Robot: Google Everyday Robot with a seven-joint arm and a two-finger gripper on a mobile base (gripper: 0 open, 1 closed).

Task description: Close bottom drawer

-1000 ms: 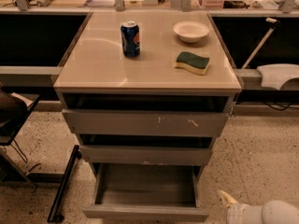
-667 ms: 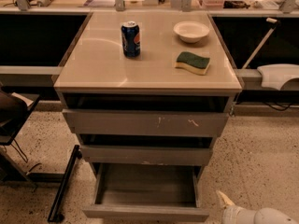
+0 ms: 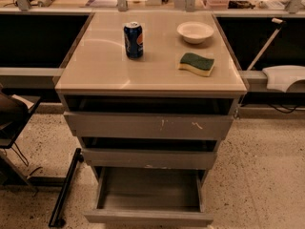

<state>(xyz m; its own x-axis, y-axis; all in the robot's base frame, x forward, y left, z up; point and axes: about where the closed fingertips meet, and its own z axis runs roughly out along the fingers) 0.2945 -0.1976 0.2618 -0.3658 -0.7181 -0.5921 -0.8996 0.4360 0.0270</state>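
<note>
The bottom drawer is the lowest of three grey drawers in the cabinet. It stands pulled far out toward me, and its shallow grey box looks empty inside. Its plain flat front panel lies near the bottom edge of the camera view. My gripper is not in view, and no part of my arm shows.
The top drawer with white scratches and the middle drawer stand slightly ajar. On the cabinet top are a blue soda can, a white bowl and a green-yellow sponge. A black bar leans at the left and a white object is at the right.
The white arm end that showed at the bottom right has slid down out of the view. The drawers have not moved.
</note>
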